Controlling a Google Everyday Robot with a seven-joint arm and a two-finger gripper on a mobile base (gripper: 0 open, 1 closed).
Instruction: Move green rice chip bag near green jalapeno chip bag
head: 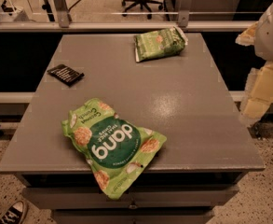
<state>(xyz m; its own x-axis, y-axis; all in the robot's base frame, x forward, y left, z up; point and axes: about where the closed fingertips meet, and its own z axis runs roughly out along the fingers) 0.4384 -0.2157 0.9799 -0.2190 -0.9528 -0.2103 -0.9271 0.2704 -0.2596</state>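
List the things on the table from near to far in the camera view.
Green rice chip bag → black packet → green jalapeno chip bag. The gripper is off the table's right side, so it is left out of the order.

Office, with swivel chair (142,3) behind; jaws right of table (192,106).

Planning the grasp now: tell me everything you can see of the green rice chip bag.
The green rice chip bag is a large, bright lime-green crinkly pouch with a dark green circle reading "dang" in white and pictures of round rice chips. It lies flat, its print upside down to the camera, at the grey table's front edge, with one corner overhanging. Nothing else touches it. The gripper is beyond the table's right side.
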